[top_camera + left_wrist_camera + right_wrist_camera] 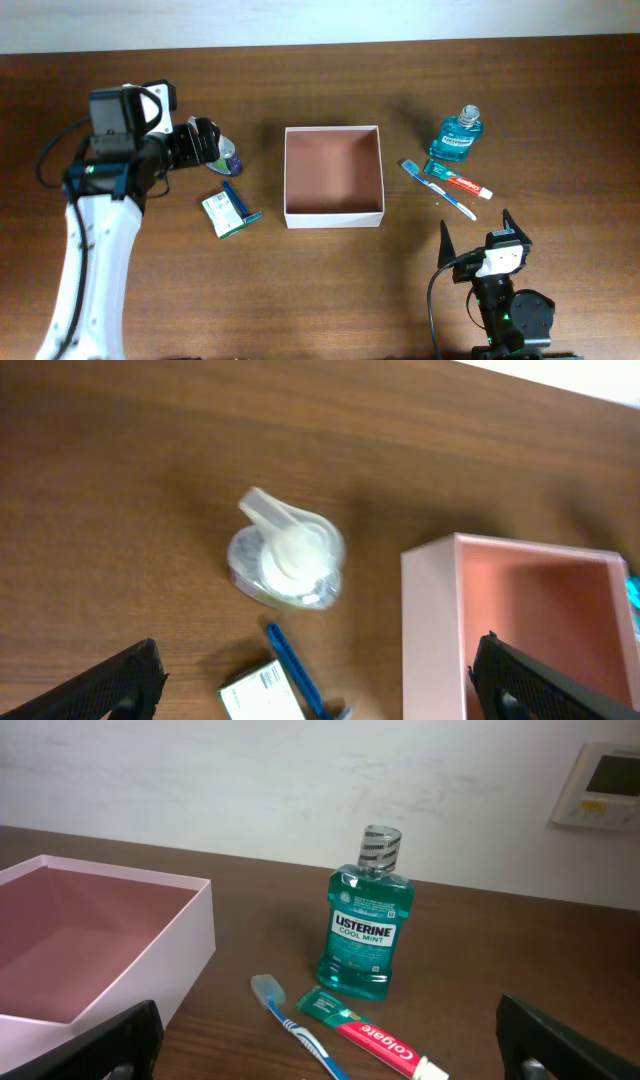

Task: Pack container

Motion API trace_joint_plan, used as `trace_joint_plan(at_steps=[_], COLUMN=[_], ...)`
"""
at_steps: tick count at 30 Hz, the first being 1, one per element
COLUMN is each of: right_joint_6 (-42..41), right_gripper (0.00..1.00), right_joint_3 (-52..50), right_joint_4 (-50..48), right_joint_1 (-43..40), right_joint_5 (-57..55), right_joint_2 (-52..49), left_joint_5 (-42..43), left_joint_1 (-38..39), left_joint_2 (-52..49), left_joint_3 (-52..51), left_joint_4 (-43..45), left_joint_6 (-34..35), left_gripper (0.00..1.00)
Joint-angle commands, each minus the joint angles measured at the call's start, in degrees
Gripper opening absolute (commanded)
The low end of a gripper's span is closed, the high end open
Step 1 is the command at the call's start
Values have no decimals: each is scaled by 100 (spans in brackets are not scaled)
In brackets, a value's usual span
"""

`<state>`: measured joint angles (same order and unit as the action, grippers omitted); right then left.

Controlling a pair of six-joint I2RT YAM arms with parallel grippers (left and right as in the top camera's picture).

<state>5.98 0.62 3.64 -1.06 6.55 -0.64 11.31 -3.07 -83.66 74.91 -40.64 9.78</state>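
Note:
The container (334, 216), a square white-walled box with a reddish-brown inside, stands empty at the table's middle. It also shows in the left wrist view (430, 630) and the right wrist view (150, 970). My left gripper (205, 145) is open and empty, hovering over a small clear-and-white round dispenser (229, 158), which the left wrist view (287, 558) shows ahead of the wide-spread jaws (320, 685). My right gripper (478, 232) is open and empty near the front edge, right of the container. Its jaws (330, 1055) face the toiletries.
A green-and-white carton (224, 214) and a blue razor (240, 202) lie left of the container. A teal mouthwash bottle (458, 137), a toothpaste tube (458, 179) and a blue toothbrush (438, 188) lie to its right.

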Motion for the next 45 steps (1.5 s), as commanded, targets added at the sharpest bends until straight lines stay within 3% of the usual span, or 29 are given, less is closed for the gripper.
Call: trace_joint_plan(at_steps=[1, 3, 7, 10, 14, 19, 26, 37, 42, 45], right_joint_6=[-48, -48, -48, -48, -48, -48, -48, -48, -48, -48], right_gripper=[99, 99, 98, 99, 98, 99, 99, 98, 99, 99], right_joint_3=[-31, -31, -31, -31, -31, -31, -31, -31, -31, -31], right_joint_4=[26, 26, 24, 24, 26, 26, 24, 26, 24, 26], right_joint_1=[35, 35, 35, 35, 35, 35, 35, 35, 35, 35], right_joint_5=[-11, -11, -11, -11, -11, -11, -11, -11, -11, -11], right_joint_2=[39, 39, 39, 39, 39, 39, 39, 39, 39, 39], left_joint_5=[-321, -323, -391, -1008, -1464, -2992, -2566, -2616, -2728, -2719], left_joint_1=[-20, 4, 192, 511, 872, 1244, 1239, 1239, 1239, 1239], left_joint_2=[-507, -647, -798, -861, -863, -863, -940, -1504, -1513, -1513], left_joint_3=[94, 94, 94, 94, 94, 94, 87, 87, 87, 87], left_joint_4=[219, 343, 675, 951, 1115, 1080, 861, 1040, 1040, 997], left_joint_6=[887, 933, 927, 929, 925, 706, 713, 708, 682, 236], left_gripper=[99, 98, 84, 74, 73, 74, 73, 71, 47, 45])
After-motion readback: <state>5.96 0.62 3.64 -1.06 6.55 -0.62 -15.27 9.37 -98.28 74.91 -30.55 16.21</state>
